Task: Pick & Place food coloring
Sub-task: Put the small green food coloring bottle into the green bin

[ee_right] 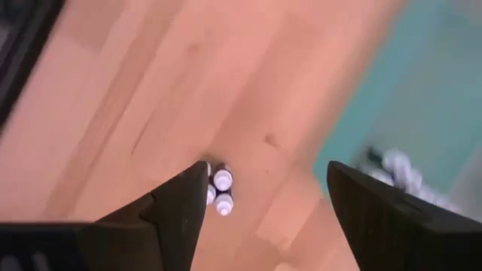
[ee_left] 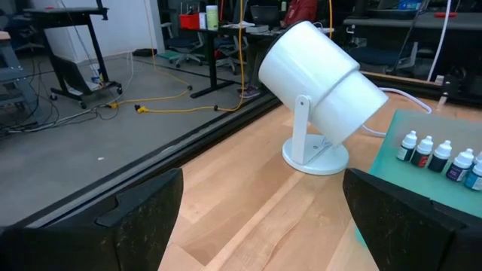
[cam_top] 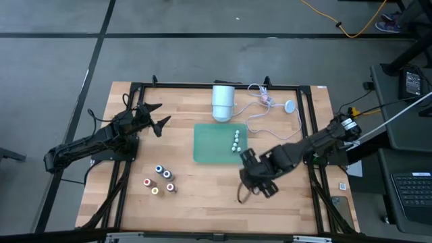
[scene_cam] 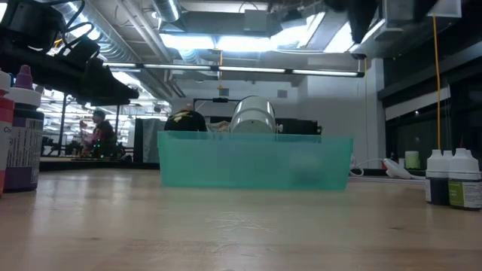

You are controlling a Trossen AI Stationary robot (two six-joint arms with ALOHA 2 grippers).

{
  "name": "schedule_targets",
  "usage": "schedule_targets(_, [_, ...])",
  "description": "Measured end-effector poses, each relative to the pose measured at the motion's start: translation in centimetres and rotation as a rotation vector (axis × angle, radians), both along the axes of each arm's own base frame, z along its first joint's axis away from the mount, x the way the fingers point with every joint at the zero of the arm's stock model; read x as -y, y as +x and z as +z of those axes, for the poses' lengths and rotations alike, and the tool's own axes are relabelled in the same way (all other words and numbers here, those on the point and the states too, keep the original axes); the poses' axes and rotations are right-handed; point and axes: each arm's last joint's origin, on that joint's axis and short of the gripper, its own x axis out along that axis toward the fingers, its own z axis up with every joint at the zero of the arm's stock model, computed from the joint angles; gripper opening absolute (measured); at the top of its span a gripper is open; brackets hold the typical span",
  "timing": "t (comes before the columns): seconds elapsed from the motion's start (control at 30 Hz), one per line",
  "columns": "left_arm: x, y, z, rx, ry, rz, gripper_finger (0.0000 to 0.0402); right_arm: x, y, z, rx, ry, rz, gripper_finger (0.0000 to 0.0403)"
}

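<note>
The food coloring stands upright in groups. Several small bottles with coloured tops (cam_top: 160, 179) are on the wood at the near left. A row of white-capped ones (cam_top: 236, 140) stands on the right edge of the green tray (cam_top: 210, 145). A few more (ee_right: 218, 188) stand on the wood below my right gripper. My right gripper (cam_top: 255, 177) hangs open above the table, near the tray's near right corner, pointing down and holding nothing. My left gripper (cam_top: 156, 116) waits open at the far left, pointing level at the white cylinder (ee_left: 320, 75).
The white cylinder (cam_top: 223, 101) stands on its foot behind the tray. A white cable (cam_top: 266, 108) loops across the far right of the table. Black frame rails (cam_top: 317, 135) run along the table's sides. Bare wood lies between the tray and the near edge.
</note>
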Motion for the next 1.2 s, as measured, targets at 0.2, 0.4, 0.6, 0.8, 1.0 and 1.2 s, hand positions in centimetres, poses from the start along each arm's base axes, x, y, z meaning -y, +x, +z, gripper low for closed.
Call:
schedule_targets(0.2, [0.0, 0.0, 0.0, 0.000, 0.000, 0.000, 0.0361, -2.5, -0.9, -0.9, 0.046, -0.052, 0.313, 0.0271])
schedule_targets(0.4, [0.0, 0.0, 0.0, -0.001, 0.000, 0.000, 0.0361, -3.6, -1.7, -4.2, 0.043, -0.059, 0.414, 0.0271])
schedule_targets(0.6, [0.0, 0.0, 0.0, 0.000, 0.000, 0.000, 0.0361, -3.3, -2.9, -7.6, -0.013, -0.100, 0.493, 0.0271])
schedule_targets(0.8, [0.0, 0.0, 0.0, 0.000, 0.000, 0.000, 0.0361, -2.8, -3.6, -10.2, -0.036, -0.127, 0.557, 0.0271])
schedule_targets(1.0, [0.0, 0.0, 0.0, 0.000, 0.000, 0.000, 0.0361, -2.5, -4.0, -11.7, -0.032, -0.134, 0.592, 0.0271])
schedule_targets(1.2, [0.0, 0.0, 0.0, 0.000, 0.000, 0.000, 0.0361, -2.3, -3.8, -12.3, 0.007, -0.123, 0.583, 0.0271])
